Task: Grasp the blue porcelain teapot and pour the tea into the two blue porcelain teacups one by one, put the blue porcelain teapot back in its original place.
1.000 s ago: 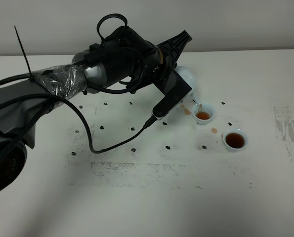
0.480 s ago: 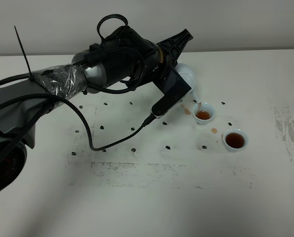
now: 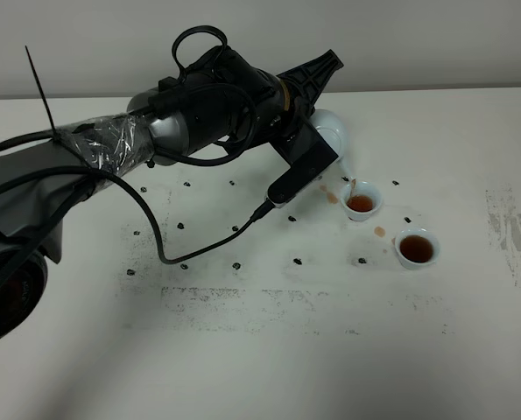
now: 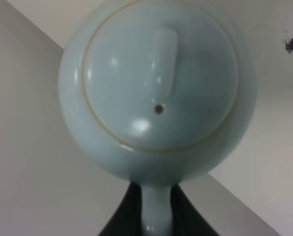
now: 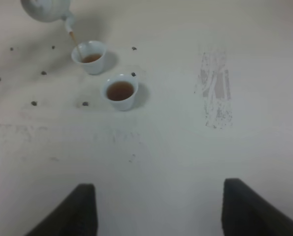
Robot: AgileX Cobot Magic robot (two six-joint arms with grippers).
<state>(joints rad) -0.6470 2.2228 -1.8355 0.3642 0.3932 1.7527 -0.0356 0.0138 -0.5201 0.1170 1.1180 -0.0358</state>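
teapot (image 3: 330,131) tilted above the far cup (image 3: 362,200), thin stream falling in; left gripper (image 4: 155,216) clamped on its handle. near cup (image 3: 416,248) already full. right gripper (image 5: 156,211) open, empty. risk: over-tilt floods cup, adding to table (image 3: 260,350) spills.

A: Light is even and soft over the white table (image 3: 242,367), coming from overhead, and the dark arm (image 3: 111,149) drops only a faint shadow.

B: Up close, the teapot (image 4: 156,93) looks hazy, with small white glints on its lid.

A: The right wrist view is dimmer and greyish, and its claw (image 5: 156,211) tips are blurred dark shapes.
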